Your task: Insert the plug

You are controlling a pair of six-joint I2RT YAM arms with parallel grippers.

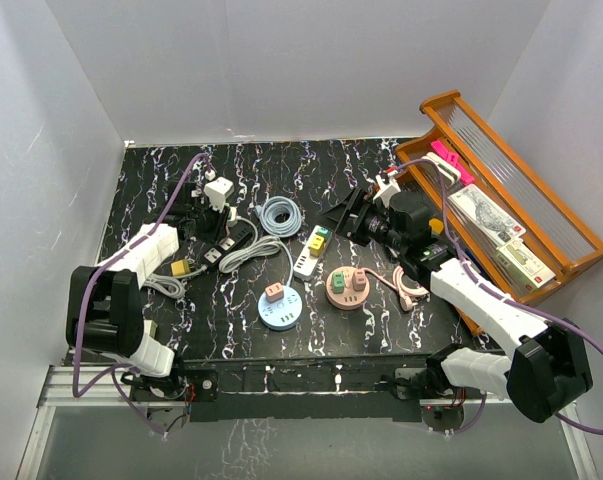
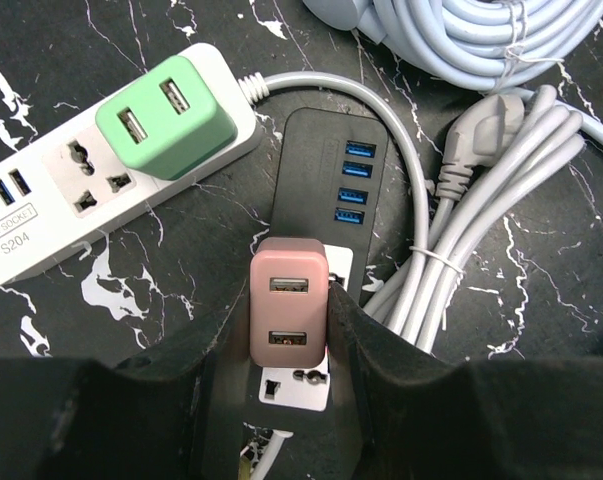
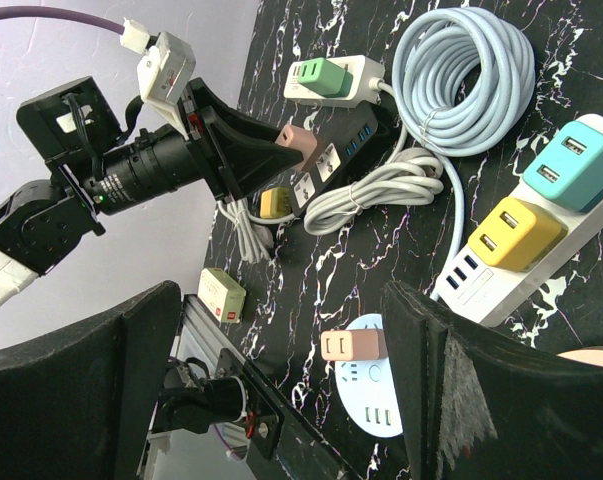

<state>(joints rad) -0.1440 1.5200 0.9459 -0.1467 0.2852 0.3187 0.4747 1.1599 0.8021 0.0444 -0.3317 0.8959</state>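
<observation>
My left gripper (image 2: 289,335) is shut on a pink USB charger plug (image 2: 289,305), with one finger (image 2: 216,350) on each side of it. The plug stands over the white socket panel of a black power strip (image 2: 326,190) with blue USB ports. Its prongs are hidden, so I cannot tell how deep they sit. The right wrist view shows the same plug (image 3: 296,140) over the strip's white panel. In the top view the left gripper (image 1: 224,224) is at the back left. My right gripper (image 3: 281,330) is open and empty, raised at mid-table (image 1: 349,212).
A white strip (image 2: 41,200) with a green adapter (image 2: 166,115) lies left of the black one. A coiled grey cable (image 2: 481,40) lies to the right. A white strip (image 1: 311,250), a blue round socket (image 1: 279,312) and a pink round socket (image 1: 348,287) sit mid-table. A wooden tray (image 1: 571,262) stands right.
</observation>
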